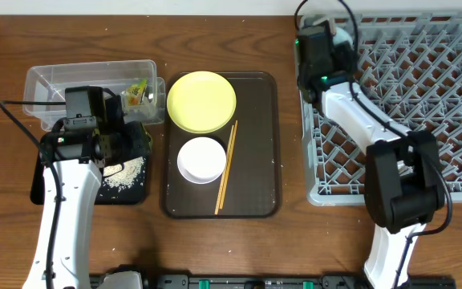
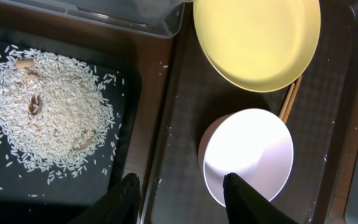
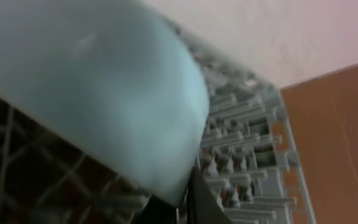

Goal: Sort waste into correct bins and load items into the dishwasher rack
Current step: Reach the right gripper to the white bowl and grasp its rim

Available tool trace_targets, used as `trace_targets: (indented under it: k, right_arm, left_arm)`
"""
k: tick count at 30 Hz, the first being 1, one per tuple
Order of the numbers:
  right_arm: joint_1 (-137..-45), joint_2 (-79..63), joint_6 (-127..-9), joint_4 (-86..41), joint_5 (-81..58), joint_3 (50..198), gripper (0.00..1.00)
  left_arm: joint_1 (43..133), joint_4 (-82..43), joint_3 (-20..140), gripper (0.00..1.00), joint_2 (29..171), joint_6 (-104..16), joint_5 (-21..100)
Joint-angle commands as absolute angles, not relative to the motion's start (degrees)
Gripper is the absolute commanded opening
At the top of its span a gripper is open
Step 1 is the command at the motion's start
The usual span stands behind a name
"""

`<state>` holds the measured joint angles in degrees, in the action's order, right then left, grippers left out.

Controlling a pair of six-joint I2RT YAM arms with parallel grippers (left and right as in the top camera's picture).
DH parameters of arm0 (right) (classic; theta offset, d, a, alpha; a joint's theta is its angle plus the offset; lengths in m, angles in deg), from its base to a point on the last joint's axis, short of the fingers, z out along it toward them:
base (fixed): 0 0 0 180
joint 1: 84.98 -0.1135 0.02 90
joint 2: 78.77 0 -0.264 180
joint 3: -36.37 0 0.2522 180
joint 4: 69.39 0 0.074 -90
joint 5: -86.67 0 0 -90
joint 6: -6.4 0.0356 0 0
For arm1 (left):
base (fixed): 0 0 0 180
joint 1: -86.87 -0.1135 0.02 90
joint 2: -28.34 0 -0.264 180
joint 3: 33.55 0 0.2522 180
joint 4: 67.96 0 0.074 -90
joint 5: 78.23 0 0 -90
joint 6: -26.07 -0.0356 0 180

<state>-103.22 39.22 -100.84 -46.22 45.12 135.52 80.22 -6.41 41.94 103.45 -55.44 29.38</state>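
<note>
My left gripper (image 2: 182, 193) is open and empty, over the gap between the black tray (image 2: 123, 168) and the white bowl (image 2: 247, 152). Rice crumbs (image 2: 48, 118) lie piled on the black tray (image 1: 46, 193). The green-and-orange wrapper (image 1: 139, 92) lies in the clear tub (image 1: 54, 80). The yellow plate (image 1: 201, 100), white bowl (image 1: 200, 159) and chopsticks (image 1: 226, 168) lie on the brown serving tray. My right gripper (image 3: 188, 202) is shut on the rim of the light blue bowl (image 3: 104, 81), over the far left corner of the grey rack (image 1: 423, 96). The small cup is out of view.
The brown serving tray (image 1: 259, 160) lies between the bins and the rack. My right arm (image 1: 351, 104) reaches along the rack's left side. A few stray rice grains lie on the serving tray. Bare wooden table shows in front.
</note>
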Motion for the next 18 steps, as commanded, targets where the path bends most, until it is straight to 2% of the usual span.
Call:
trace_targets:
  k: [1, 2, 8, 12, 15, 18]
  right_arm:
    - [-105.18, 36.95, -89.71, -39.88, 44.81, 134.78, 0.01]
    - [-105.29, 36.4, -87.85, -38.19, 44.22, 134.78, 0.02]
    - [-105.31, 30.78, -81.69, -29.39, 37.66, 134.78, 0.34]
    - [-105.31, 25.67, -81.73, -27.2, 30.19, 134.78, 0.49]
    - [-105.31, 21.95, -81.71, -25.98, 19.0, 134.78, 0.55]
    - [-105.31, 19.88, -81.19, -24.71, 3.07, 134.78, 0.55]
  left_arm:
    - [80.08, -6.19, 42.31, 0.47, 103.19, -56.4, 28.83]
    - [80.08, -6.19, 42.31, 0.46, 103.19, -56.38, 28.83]
    - [80.08, -6.19, 42.31, 0.46, 103.19, -56.4, 28.83]
    - [80.08, -6.19, 42.31, 0.46, 103.19, -56.4, 28.83]
    - [80.08, -6.17, 42.31, 0.46, 103.19, -56.4, 28.81]
    - [80.08, -5.53, 42.31, 0.47, 103.19, -56.38, 27.76]
